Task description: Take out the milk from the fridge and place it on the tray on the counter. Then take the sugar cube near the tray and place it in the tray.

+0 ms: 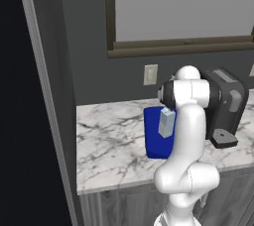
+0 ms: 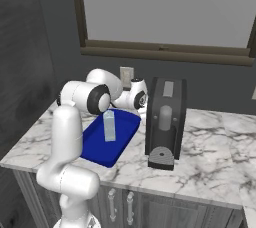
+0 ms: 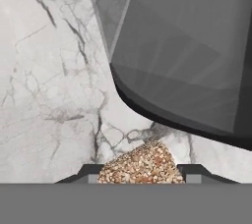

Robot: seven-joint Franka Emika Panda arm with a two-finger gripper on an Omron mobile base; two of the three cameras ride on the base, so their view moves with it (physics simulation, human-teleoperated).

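The milk (image 2: 109,126) is seen upright on the tray (image 2: 95,144). The sugar cube (image 3: 140,165) is flanked by the gripper (image 3: 141,173), nearly closed; grip unclear. The coffee machine (image 3: 187,56) is just beside.

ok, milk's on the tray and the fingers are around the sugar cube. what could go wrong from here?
1. The tiny tan speckled sugar cube sits low between the gripper tips, so it may slip on lift.
2. The dark grey coffee machine stands close; the hand could clip it.
3. The pale gabled milk carton stands upright in the deep blue tray; a careless drop-off could topple it.
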